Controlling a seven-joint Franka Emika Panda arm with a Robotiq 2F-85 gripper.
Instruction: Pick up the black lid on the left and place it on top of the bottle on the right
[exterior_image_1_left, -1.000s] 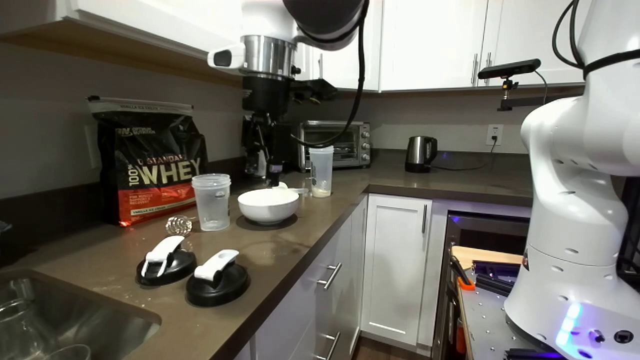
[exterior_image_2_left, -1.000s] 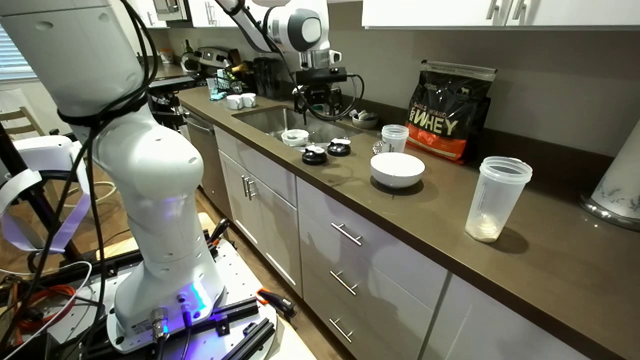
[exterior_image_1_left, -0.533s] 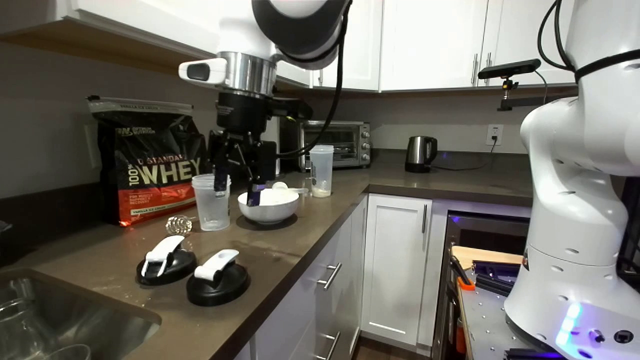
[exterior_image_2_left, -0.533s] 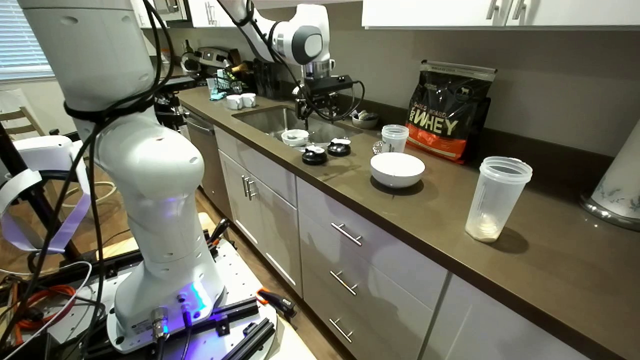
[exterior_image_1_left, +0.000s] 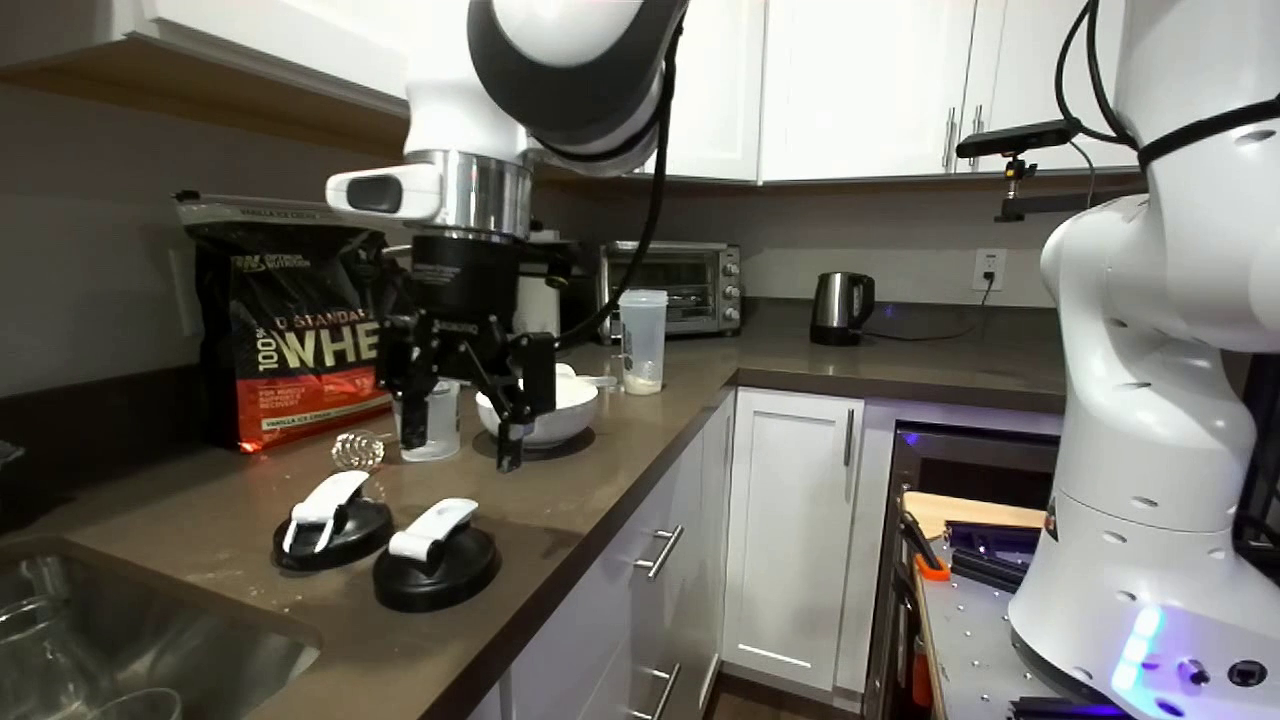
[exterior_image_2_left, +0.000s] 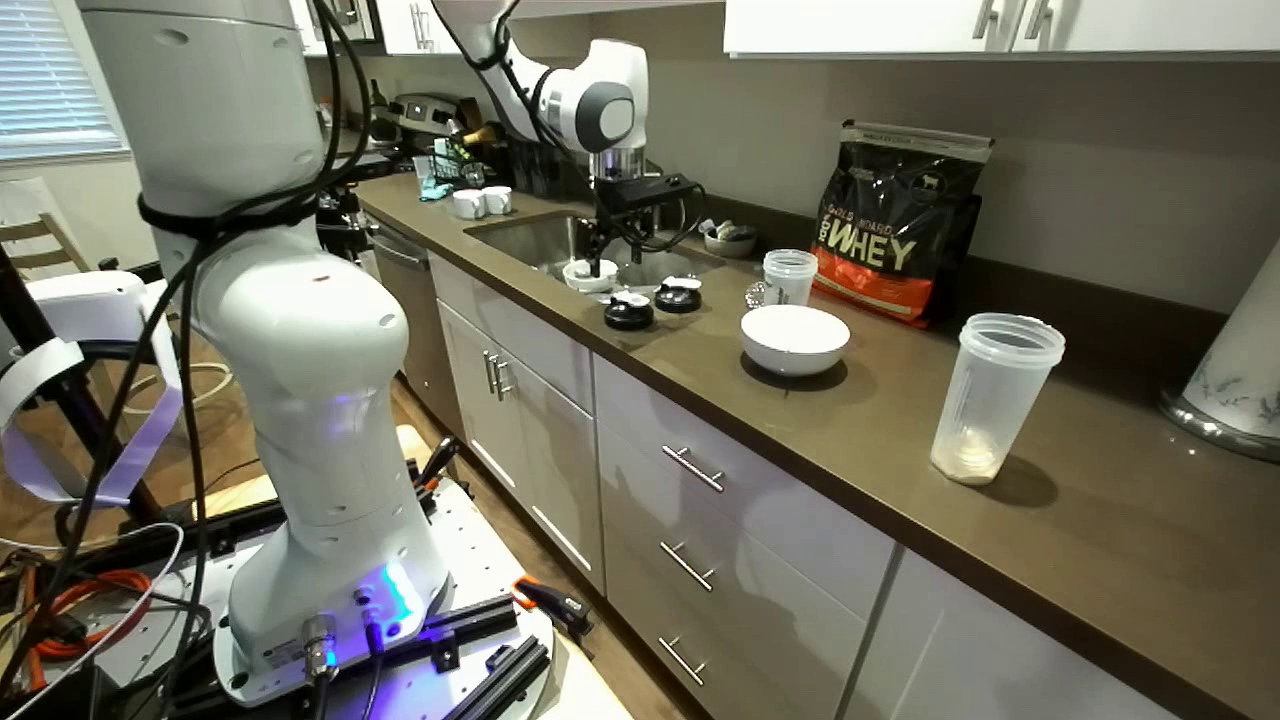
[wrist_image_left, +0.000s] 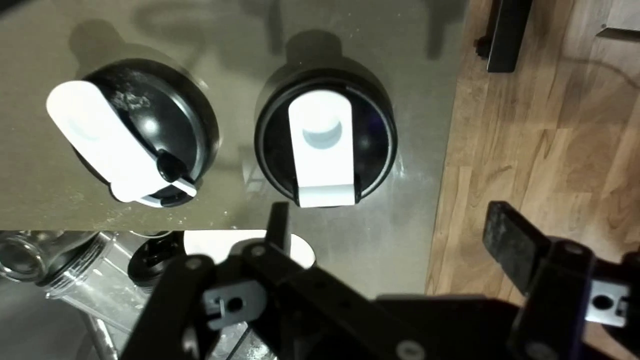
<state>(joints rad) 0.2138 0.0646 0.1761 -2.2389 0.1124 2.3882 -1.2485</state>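
Observation:
Two alike black lids with white flip caps lie flat on the counter. In the wrist view the left lid (wrist_image_left: 165, 107) has its cap turned at an angle, and the right lid (wrist_image_left: 372, 150) has its cap straight. Both also show in an exterior view, the left lid (exterior_image_1_left: 350, 540) and the right lid (exterior_image_1_left: 450, 580). The bottle (exterior_image_2_left: 1000, 390), tall and translucent with some pale powder at its bottom, stands upright; it also shows in an exterior view (exterior_image_1_left: 645, 335). My gripper (wrist_image_left: 395, 225) is open and empty, above the counter near the lids (exterior_image_1_left: 462, 445).
A white bowl (exterior_image_2_left: 795, 345), a shorter clear cup (exterior_image_2_left: 788, 280) and a wire whisk ball (exterior_image_1_left: 357, 451) stand beyond the lids. A whey bag (exterior_image_1_left: 300, 340) leans near the wall. The sink (exterior_image_1_left: 230, 650) with glassware is close to the lids. The counter's front edge runs beside the right lid.
My gripper has moved down and toward the lids, away from the far end of the counter. The lids, bottle, bowl and cup have not moved.

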